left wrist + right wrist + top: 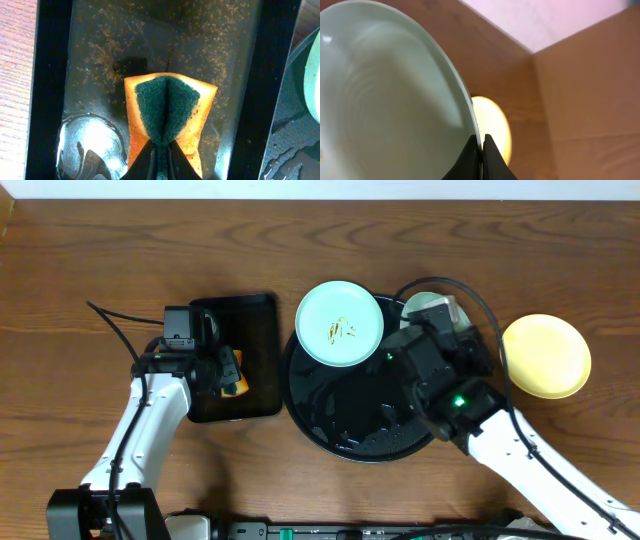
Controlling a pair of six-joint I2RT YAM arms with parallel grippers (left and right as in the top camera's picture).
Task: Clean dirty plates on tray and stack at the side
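While the left gripper (161,152) pinches the sponge (167,107) over the small tray (50,75) and the right gripper (481,146) clamps a mint plate (385,100) by its rim above the round tray (330,425), carry that plate right toward the yellow plate.

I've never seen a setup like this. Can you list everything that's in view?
smeared plate: one, pale mint with brown smears, at the round tray's upper left edge
second mint plate: one, pale mint, tilted, held by its rim
yellow plate: one, pale yellow, on the table right of the round tray
round tray: one, glossy black, wet, mid-table
rectangular tray: one, black, speckled and wet, left of the round tray
sponge: one, orange with green scourer, pinched over the rectangular tray
table: one, brown wood
left gripper: one, black, shut on the sponge
right gripper: one, black, shut on the second mint plate
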